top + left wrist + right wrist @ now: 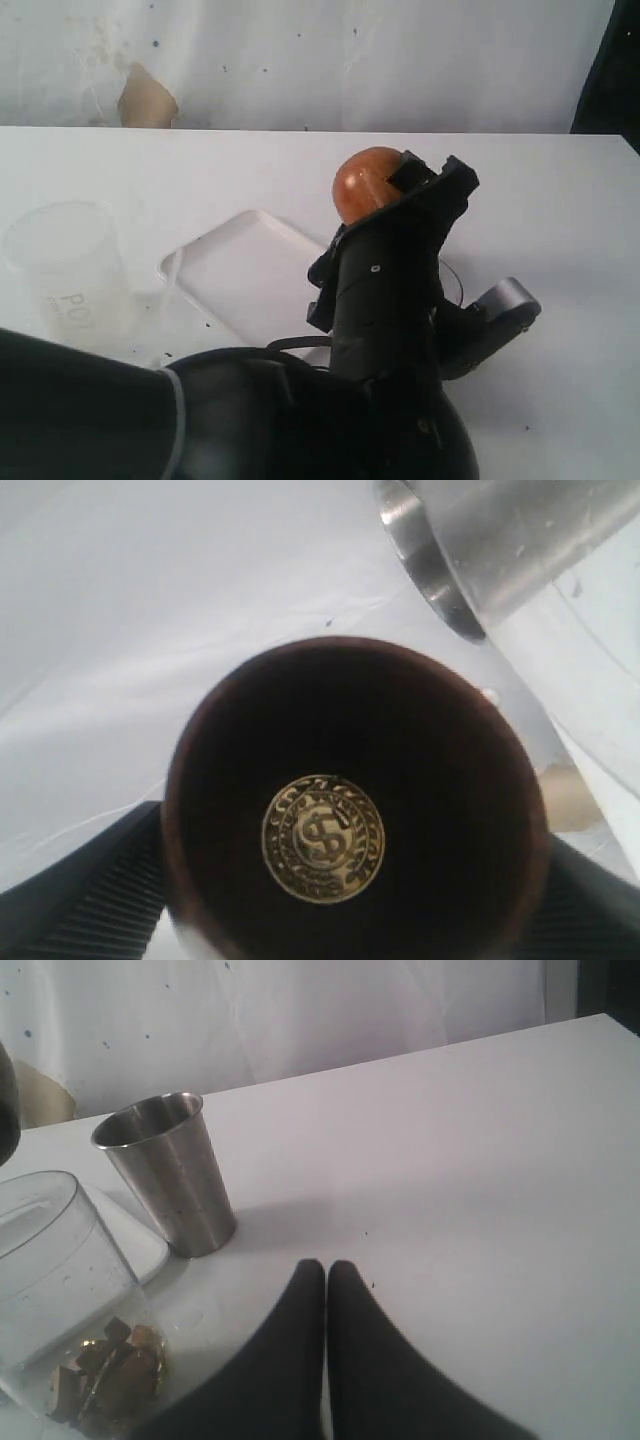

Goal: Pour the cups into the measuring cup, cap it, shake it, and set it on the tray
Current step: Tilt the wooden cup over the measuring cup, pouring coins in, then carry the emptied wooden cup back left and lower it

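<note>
My left gripper (pixel 415 195) is shut on the brown wooden cup (pixel 368 185), held tipped above the table beside the white tray (pixel 245 265). In the left wrist view the cup (pixel 355 730) faces the camera mouth-on between the ribbed fingers (pixel 85 895), and a gold coin-like disc (pixel 323 838) shows on its inner bottom. The steel tumbler (pixel 175 1170) stands upright on the table. Next to it is the clear measuring cup (pixel 55 1270), with brown and gold pieces (pixel 105 1370) at its bottom. My right gripper (pixel 326 1272) is shut and empty, well above bare table.
A frosted container marked P01 (pixel 70 270) stands at the left, near the tray. The left arm's black body (pixel 300 400) fills the foreground and hides the tumbler and measuring cup in the exterior view. A white curtain (pixel 350 60) hangs behind the table's back edge.
</note>
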Robot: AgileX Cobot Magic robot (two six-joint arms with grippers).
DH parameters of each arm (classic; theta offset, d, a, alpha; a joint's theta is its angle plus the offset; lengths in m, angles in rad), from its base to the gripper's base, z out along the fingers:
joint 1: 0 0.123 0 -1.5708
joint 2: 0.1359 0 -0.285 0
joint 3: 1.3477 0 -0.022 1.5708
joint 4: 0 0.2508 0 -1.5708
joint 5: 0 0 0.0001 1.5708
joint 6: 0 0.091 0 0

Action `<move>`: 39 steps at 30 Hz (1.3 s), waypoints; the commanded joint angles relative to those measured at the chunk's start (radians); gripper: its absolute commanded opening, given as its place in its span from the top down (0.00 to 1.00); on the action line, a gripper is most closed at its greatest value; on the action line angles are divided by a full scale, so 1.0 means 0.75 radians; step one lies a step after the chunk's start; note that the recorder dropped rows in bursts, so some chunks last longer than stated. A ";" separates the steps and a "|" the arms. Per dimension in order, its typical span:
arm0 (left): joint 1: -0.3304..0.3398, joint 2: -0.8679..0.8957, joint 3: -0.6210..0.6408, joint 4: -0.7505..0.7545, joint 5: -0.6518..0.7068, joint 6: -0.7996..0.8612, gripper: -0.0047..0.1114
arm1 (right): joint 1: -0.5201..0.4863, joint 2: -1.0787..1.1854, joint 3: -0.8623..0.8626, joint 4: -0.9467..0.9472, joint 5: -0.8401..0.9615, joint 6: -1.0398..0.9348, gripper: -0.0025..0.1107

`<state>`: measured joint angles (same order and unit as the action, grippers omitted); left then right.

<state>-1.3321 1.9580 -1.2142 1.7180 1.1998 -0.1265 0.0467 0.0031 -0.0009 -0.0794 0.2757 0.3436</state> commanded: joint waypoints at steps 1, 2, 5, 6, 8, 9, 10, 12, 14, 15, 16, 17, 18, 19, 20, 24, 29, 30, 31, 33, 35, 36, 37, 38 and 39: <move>-0.007 -0.077 -0.026 0.035 0.028 -0.340 0.96 | 0.005 -0.004 0.001 0.001 -0.016 -0.009 0.98; -0.007 -0.100 -0.033 0.012 0.028 -0.436 0.96 | 0.005 -0.004 0.001 0.001 -0.016 -0.009 0.98; 0.006 -0.187 -0.049 -0.152 0.028 -0.621 0.96 | 0.005 -0.004 0.001 0.001 -0.016 -0.009 0.98; 0.016 -0.225 -0.049 -0.196 0.028 -0.666 0.96 | 0.005 -0.004 0.001 0.001 -0.016 -0.009 0.98; 0.046 -0.305 -0.049 -0.285 0.028 -0.744 0.96 | 0.005 -0.004 0.001 0.001 -0.016 -0.009 0.98; 0.068 -0.352 -0.049 -0.350 0.028 -0.772 0.96 | 0.005 -0.004 0.001 -0.001 -0.016 -0.009 0.98; 0.094 -0.388 -0.049 -0.411 0.027 -0.788 0.96 | 0.005 -0.004 0.001 -0.001 -0.016 -0.009 0.98; 0.162 -0.483 -0.049 -0.581 -0.113 -0.814 0.96 | 0.005 -0.004 0.001 -0.001 -0.016 -0.009 0.98; 0.284 -0.603 -0.035 -0.802 -0.314 -0.836 0.96 | 0.005 -0.004 0.001 -0.001 -0.016 -0.009 0.98; 0.320 -0.636 -0.015 -0.852 -0.369 -0.859 0.96 | 0.005 -0.004 0.001 -0.001 -0.016 -0.009 0.98; 0.407 -0.717 0.045 -0.921 -0.494 -0.922 0.96 | 0.005 -0.004 0.001 -0.001 -0.016 -0.009 0.98; 0.446 -0.755 0.075 -0.943 -0.541 -0.942 0.96 | 0.005 -0.004 0.001 -0.001 -0.016 -0.009 0.98; 0.517 -0.829 0.162 -0.985 -0.643 -0.969 0.96 | 0.005 -0.004 0.001 -0.001 -0.016 -0.009 0.98; 0.544 -0.855 0.200 -0.996 -0.688 -0.985 0.96 | 0.005 -0.004 0.001 -0.001 -0.016 -0.009 0.98; 0.616 -0.915 0.296 -1.010 -0.770 -1.029 0.96 | 0.005 -0.004 0.001 -0.001 -0.016 -0.009 0.98; 0.886 -1.031 0.565 -1.045 -1.100 -1.085 0.96 | 0.005 -0.004 0.001 -0.001 -0.016 -0.009 0.98; 1.334 -1.045 0.719 -1.045 -1.780 -1.102 0.96 | 0.005 -0.004 0.001 -0.001 -0.016 -0.009 0.98; 1.378 -1.045 0.719 -1.045 -1.817 -1.102 0.96 | 0.005 -0.004 0.001 -0.001 -0.016 -0.009 0.98; 1.417 -1.045 0.719 -1.045 -1.818 -1.102 0.96 | 0.005 -0.004 0.001 -0.001 -0.016 -0.009 0.98; 1.490 -1.042 0.719 -1.045 -1.818 -1.067 0.96 | 0.005 -0.004 0.001 -0.001 -0.016 -0.009 0.98; 1.578 -1.042 0.717 -1.045 -1.830 -1.004 0.96 | 0.005 -0.004 0.001 -0.001 -0.016 -0.009 0.98; 1.613 -1.042 0.717 -1.045 -1.845 -0.970 0.96 | 0.005 -0.004 0.001 -0.001 -0.016 -0.009 0.98; 1.659 -1.040 0.717 -1.045 -1.873 -0.939 0.96 | 0.005 -0.004 0.001 -0.001 -0.016 -0.009 0.98; 1.702 -1.033 0.717 -1.045 -1.905 -0.935 0.96 | 0.005 -0.004 0.001 -0.001 -0.016 -0.009 0.98; 1.743 -1.022 0.717 -1.045 -1.937 -0.935 0.96 | 0.005 -0.004 0.001 -0.001 -0.016 -0.009 0.98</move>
<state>-0.0907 1.1880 -0.6755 0.9283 -0.1816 -0.8558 0.0467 0.0031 -0.0009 -0.0794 0.2757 0.3436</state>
